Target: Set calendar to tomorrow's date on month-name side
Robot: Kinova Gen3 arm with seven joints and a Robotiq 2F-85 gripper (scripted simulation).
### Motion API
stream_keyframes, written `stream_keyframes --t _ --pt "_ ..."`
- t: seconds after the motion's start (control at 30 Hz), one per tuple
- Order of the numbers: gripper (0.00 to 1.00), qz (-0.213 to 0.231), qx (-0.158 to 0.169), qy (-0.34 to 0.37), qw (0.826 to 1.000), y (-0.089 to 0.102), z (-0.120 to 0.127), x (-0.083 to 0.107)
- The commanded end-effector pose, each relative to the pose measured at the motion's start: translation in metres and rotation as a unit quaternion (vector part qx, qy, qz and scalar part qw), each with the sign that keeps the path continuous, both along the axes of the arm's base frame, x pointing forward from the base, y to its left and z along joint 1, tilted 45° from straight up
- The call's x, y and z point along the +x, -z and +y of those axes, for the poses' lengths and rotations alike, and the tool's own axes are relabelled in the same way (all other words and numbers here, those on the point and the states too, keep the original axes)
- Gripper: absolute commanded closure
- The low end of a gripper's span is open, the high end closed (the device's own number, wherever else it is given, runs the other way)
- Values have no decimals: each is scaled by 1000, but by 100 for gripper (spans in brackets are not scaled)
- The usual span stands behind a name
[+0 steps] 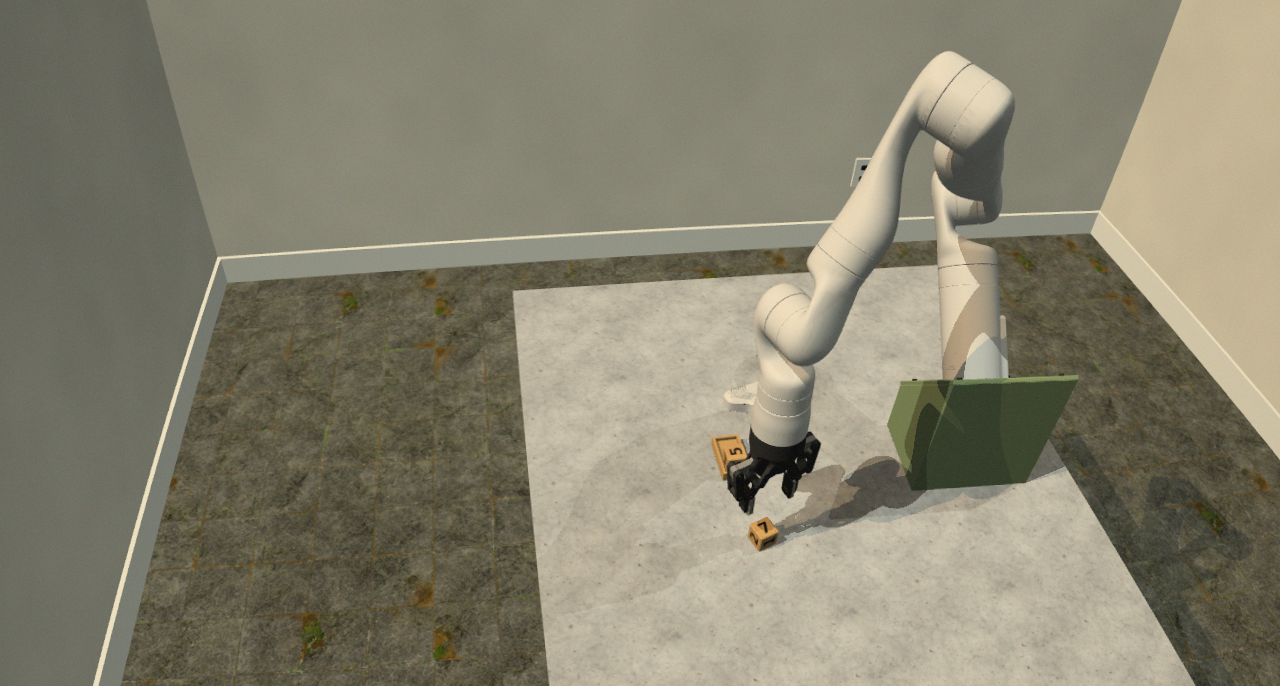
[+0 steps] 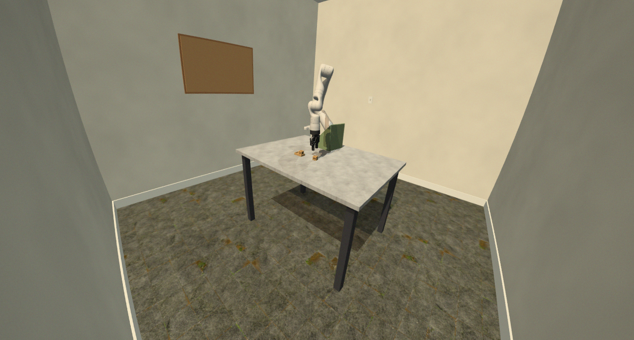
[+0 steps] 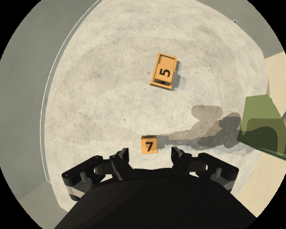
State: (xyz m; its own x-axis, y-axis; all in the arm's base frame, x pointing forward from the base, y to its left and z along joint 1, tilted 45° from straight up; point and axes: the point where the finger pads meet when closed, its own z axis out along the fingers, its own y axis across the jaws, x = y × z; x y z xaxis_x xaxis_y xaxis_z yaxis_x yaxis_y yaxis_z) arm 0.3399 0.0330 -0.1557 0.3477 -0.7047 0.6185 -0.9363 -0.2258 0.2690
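Top view, green panel (image 1: 980,431) stood at right centre by the arm base, gripper (image 1: 771,492) hung released above the table (image 1: 626,592), tray (image 1: 721,455) with 5 cube (image 1: 734,452) just left of it, long axis cannot tell, loose 7 cube (image 1: 762,531) below, 7 face up, apart from the fingers.

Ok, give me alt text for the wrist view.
An open, empty gripper hovers over a loose orange cube showing 7 on a pale table. Farther off lies an orange tray holding a cube showing 5; a green panel stands right.
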Motion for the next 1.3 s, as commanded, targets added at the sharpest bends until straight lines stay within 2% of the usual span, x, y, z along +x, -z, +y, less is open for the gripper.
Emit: stream_keyframes --t 0.0,0.07,0.1,0.73,1.0,1.03,1.27 --pt "31 2 -18 -24 1000 5 5 -4" --pt "31 1 -19 -25 1000 5 5 -4" --pt "0 1 -19 -25 1000 5 5 -4" --pt "0 1 -19 -25 1000 5 5 -4" --pt "0 4 -19 -28 999 -4 13 -4" --pt "52 4 -19 -28 999 -4 13 -4" --pt "52 4 -19 -28 999 -4 13 -4"
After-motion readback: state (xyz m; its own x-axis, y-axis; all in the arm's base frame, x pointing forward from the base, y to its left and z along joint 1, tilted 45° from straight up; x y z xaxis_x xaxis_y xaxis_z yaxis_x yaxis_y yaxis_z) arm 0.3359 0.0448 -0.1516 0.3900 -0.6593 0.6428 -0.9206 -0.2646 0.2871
